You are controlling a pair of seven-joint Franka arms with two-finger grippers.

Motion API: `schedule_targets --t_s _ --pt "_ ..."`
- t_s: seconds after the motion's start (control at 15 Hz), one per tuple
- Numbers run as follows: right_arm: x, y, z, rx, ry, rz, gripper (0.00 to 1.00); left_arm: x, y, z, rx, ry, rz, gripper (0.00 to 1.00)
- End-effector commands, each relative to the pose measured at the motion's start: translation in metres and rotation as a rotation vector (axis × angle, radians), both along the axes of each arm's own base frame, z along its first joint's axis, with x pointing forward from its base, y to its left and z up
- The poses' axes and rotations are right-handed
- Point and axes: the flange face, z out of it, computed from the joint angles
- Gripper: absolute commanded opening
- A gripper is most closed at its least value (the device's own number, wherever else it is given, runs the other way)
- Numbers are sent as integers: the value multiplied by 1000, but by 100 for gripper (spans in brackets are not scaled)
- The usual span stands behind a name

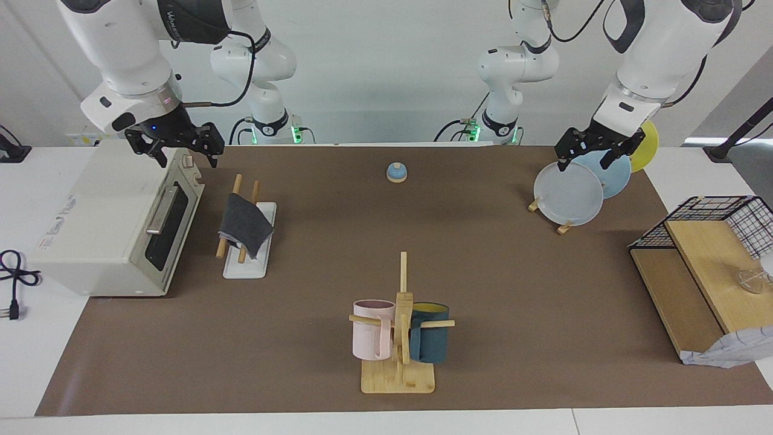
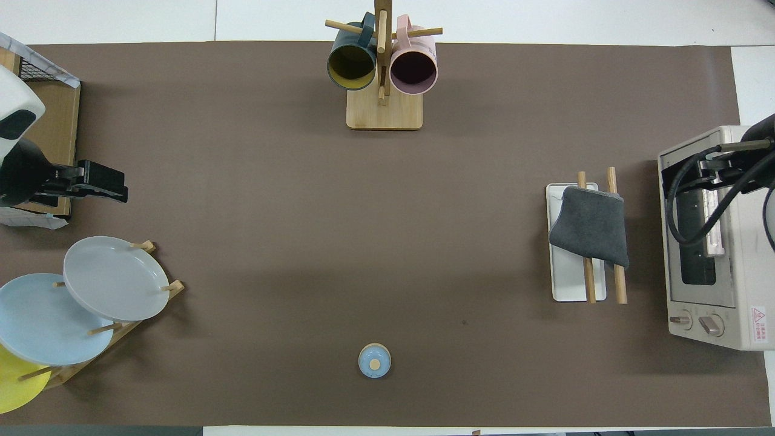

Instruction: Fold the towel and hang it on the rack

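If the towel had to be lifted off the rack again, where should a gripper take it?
Probably at the towel's top fold, where it drapes over the two dowels of the rack, coming straight down from above with the jaws across the dowels' line. The hanging flaps lie close against the white base, leaving less room there.

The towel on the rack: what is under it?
The towel drapes over the rack's two wooden dowels, which stick out at both ends, and over part of the white base. The dowel stretches and base beneath the cloth are covered, so they cannot be seen.
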Motion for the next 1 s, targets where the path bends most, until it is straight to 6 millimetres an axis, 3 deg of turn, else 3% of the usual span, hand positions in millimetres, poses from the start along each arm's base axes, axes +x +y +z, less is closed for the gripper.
schedule_targets --t_s 0.0,0.13,0.27,0.93 --pt "-4 1 4 -2 -11 -28 100 -7 4 3 -2 1 2 100" --pt "-6 -11 3 4 -2 -37 100 -7 3 3 -2 1 1 100" --pt "-13 -11 -1 5 12 -19 100 -7 3 3 -2 3 1 100" --pt "-5 -17 1 26 -29 -21 100 -7 3 3 -2 3 1 100"
